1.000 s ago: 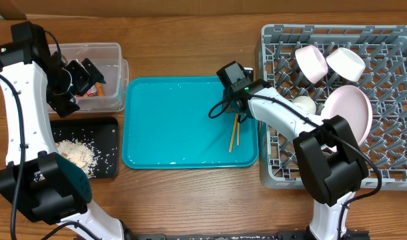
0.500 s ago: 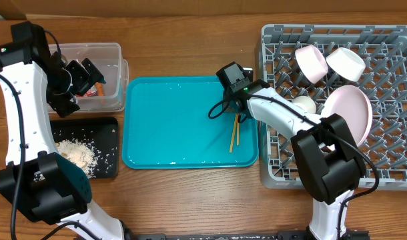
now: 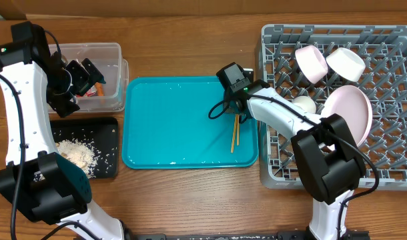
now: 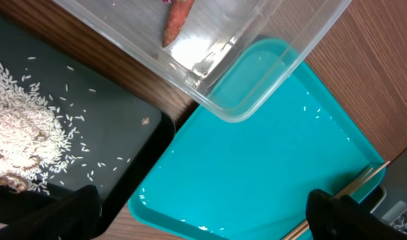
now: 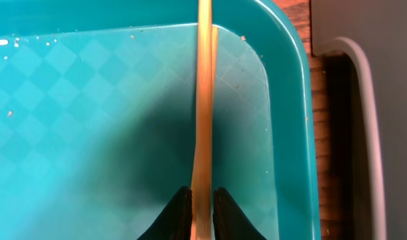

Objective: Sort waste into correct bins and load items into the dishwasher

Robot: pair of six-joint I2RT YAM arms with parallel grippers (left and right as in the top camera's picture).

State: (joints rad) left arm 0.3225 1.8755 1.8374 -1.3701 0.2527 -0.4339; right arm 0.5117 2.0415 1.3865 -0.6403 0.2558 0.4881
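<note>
My right gripper [image 3: 235, 115] [image 5: 202, 203] is shut on the wooden chopsticks [image 3: 234, 133] [image 5: 205, 100] at the right side of the teal tray [image 3: 170, 120]. The chopsticks' far ends rest on the tray. My left gripper [image 3: 90, 72] is open and empty above the clear tub [image 3: 113, 50], which holds the red wrapper [image 3: 90, 91] and the carrot piece [image 4: 177, 23]. The black tray [image 3: 107, 130] holds beige scraps [image 3: 75, 152] [image 4: 20, 133]. The grey rack [image 3: 390, 153] holds a pale pink bowl, a white bowl [image 3: 311, 61] [image 3: 347, 62], the pink plate [image 3: 350, 110] and a white cup [image 3: 303, 105].
The teal tray lies between the bins and the rack; a few rice grains lie on it [image 4: 317, 113]. The rack's left wall [image 5: 363, 120] is just right of the tray's edge. Cardboard lies along the table's back.
The chopsticks have shifted very slightly in the right gripper's hold. The left arm has not moved.
</note>
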